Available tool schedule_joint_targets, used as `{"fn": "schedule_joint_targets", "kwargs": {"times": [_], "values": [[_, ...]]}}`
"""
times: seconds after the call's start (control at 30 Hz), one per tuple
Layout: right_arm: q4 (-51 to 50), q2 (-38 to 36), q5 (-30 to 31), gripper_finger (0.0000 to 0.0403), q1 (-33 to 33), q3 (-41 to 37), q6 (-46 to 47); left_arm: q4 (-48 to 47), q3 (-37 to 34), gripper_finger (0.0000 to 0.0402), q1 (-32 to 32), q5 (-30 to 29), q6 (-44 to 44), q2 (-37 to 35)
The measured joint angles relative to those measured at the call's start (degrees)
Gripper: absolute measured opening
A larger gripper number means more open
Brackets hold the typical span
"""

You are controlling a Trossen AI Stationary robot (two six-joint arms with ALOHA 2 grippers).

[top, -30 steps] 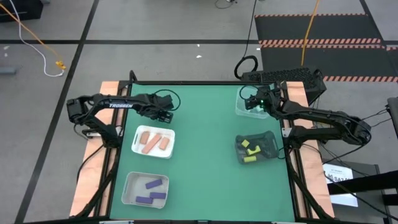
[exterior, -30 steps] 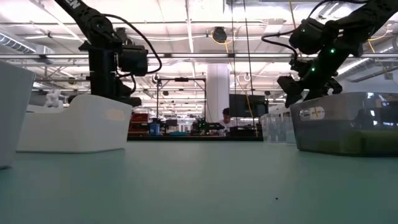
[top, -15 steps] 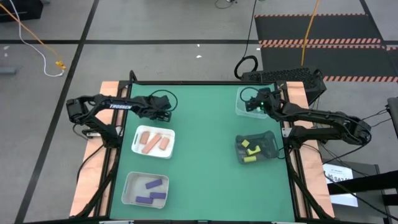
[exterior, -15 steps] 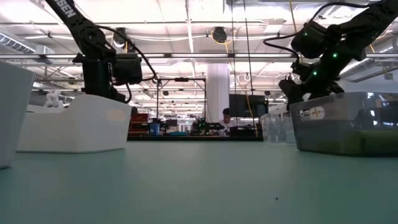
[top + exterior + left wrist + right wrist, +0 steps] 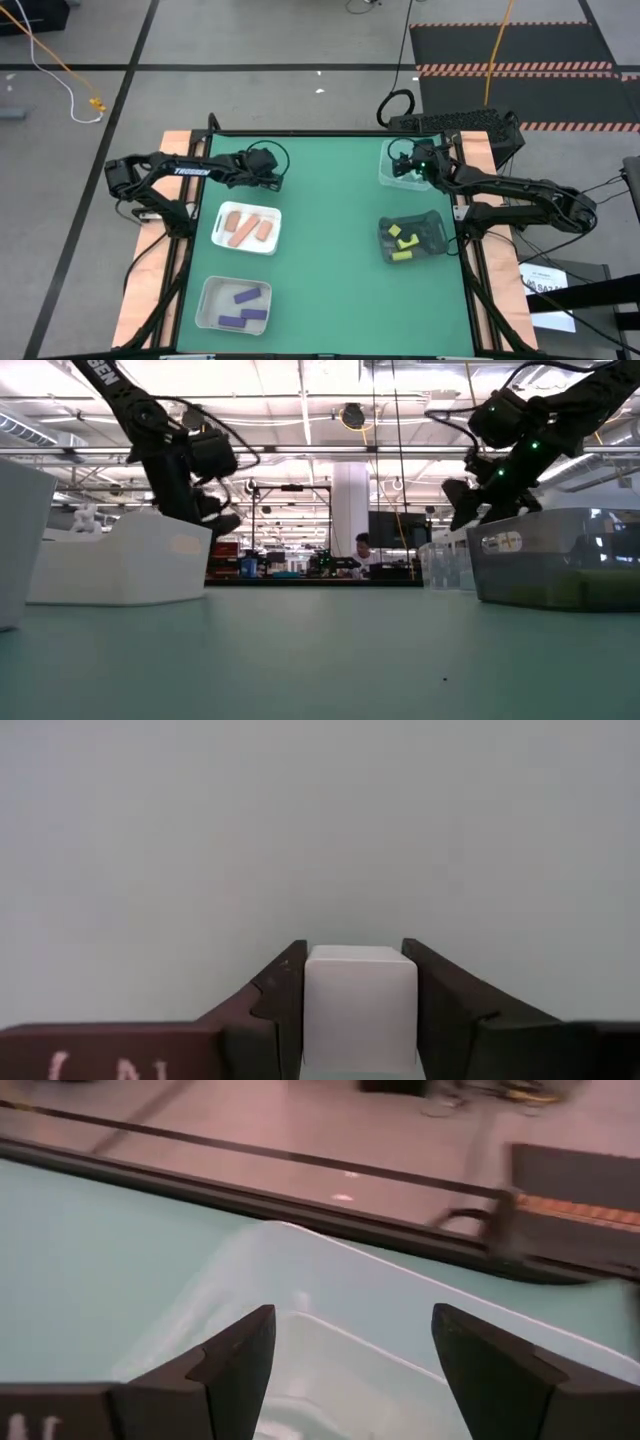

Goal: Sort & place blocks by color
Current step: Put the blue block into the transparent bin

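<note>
My left gripper (image 5: 272,177) hangs over the green table past the far edge of the white tray (image 5: 272,240) that holds three salmon blocks (image 5: 247,229). It is shut on a pale, whitish-mint cube (image 5: 360,1005). My right gripper (image 5: 399,167) is open and empty above the clear tray (image 5: 385,181) at the far right; the tray's rim shows in the right wrist view (image 5: 330,1275). Purple blocks (image 5: 243,307) lie in the near left tray. Yellow blocks (image 5: 402,243) lie in the dark tray (image 5: 432,232) on the right. My left gripper pinches the cube's two opposite side faces (image 5: 312,1010) between its two fingers. The fingers slant down from the table's left. The cube stays square between the fingers; in the low view the gripper (image 5: 224,520) is above the table top.
The near left tray (image 5: 205,310) and the white salmon tray stand along the left side. The dark tray and the clear tray stand along the right. The green table's middle (image 5: 330,250) has free room. A person shows far off in the room (image 5: 364,548).
My left gripper has moved a little toward the table's far edge and tipped, its fingers now slanting down, and has just shut on the cube. My right gripper stays open over the clear tray.
</note>
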Motion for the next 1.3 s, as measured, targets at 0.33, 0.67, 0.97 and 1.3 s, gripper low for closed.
{"fn": "schedule_joint_targets", "kwargs": {"times": [0.33, 0.67, 0.97, 1.3], "values": [[18.57, 0.00, -18.49, 0.0258, 2.94, 0.00, -11.37, 31.89, 0.46, 0.0133, -2.75, 11.03, 14.22, -5.23], [33.40, 0.23, -28.85, 0.0258, 11.80, 0.00, -26.23, 64.11, 0.46, 0.0133, -10.23, 26.75, 22.26, -5.79], [53.96, 7.08, -34.09, 0.0258, 21.50, -0.02, -46.02, 69.43, 0.46, 0.0133, -17.86, 27.44, 24.61, -5.77], [71.52, 22.20, -33.95, 0.0258, 29.15, 4.21, -68.63, 71.51, 0.46, 0.0133, -23.57, 23.52, 21.71, -5.74]]}}
